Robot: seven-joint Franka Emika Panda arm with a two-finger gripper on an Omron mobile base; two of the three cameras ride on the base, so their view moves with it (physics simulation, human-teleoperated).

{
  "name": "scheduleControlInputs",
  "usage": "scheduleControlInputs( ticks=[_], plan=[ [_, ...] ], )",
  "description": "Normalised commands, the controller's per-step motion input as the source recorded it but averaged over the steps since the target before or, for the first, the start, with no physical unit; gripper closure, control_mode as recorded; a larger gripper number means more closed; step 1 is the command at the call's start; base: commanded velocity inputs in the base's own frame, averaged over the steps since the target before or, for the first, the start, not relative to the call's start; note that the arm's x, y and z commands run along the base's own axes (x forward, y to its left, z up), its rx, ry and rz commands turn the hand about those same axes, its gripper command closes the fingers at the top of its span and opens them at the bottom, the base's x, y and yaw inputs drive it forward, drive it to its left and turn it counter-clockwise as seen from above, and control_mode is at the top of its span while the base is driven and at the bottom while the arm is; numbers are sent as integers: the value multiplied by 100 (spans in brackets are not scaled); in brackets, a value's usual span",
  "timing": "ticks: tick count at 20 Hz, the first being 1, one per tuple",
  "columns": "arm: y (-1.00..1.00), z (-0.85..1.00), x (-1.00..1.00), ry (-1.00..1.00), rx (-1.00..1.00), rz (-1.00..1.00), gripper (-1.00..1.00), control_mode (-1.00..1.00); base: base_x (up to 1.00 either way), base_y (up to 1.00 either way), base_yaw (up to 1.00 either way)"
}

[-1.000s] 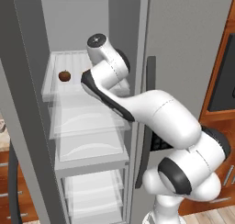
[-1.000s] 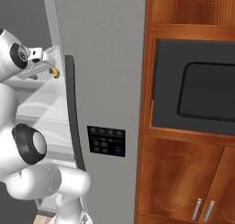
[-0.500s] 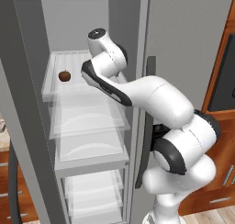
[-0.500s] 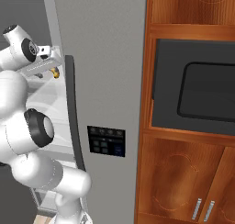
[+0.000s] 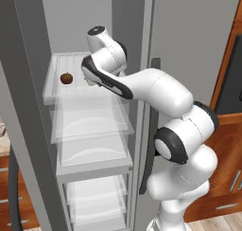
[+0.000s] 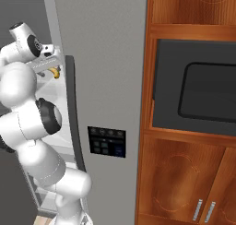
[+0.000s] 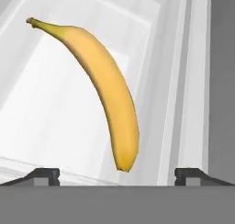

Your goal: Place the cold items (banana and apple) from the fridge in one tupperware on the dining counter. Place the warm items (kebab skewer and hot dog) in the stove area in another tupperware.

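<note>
The grey fridge point(image 5: 189, 36) stands with its left side open. On its top clear shelf point(image 5: 56, 90) sits the small dark red apple point(image 5: 66, 77), to the left of my arm. The yellow banana point(image 7: 108, 87) lies on the same shelf near the right wall, and its lower tip is also visible point(image 6: 56, 72) past the fridge's door edge. My gripper point(image 7: 117, 173) is open, close in front of the banana, and its near end lies between my two dark fingertips point(image 7: 46, 175). Nothing is held.
Lower clear shelves point(image 5: 92, 130) stack under the top one. The open fridge door point(image 5: 19, 130) stands at the left. A long dark handle point(image 6: 73, 113) and black dispenser panel point(image 6: 107, 142) are on the shut door. A wooden cabinet with a dark built-in oven point(image 6: 203, 90) is at the right.
My arm has reached further up and into the fridge along the top shelf. The apple and banana lie where they were, and my gripper stays open.
</note>
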Motion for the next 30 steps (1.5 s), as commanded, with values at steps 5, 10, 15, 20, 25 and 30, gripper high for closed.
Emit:
scheduleControlInputs(
  ticks=[5,10,15,20,25,30],
  plan=[
    [2,-21,22,2,0,0,-100,-100,0,0,0],
    [0,-12,24,0,0,0,-100,-100,0,0,0],
    [0,-12,27,0,0,0,-100,-100,0,0,0],
    [0,-23,22,4,0,0,-100,-100,0,0,0],
    [0,-41,13,17,0,0,-100,-100,0,0,0],
    [0,-52,5,17,0,0,-100,-100,0,0,0]
  ],
)
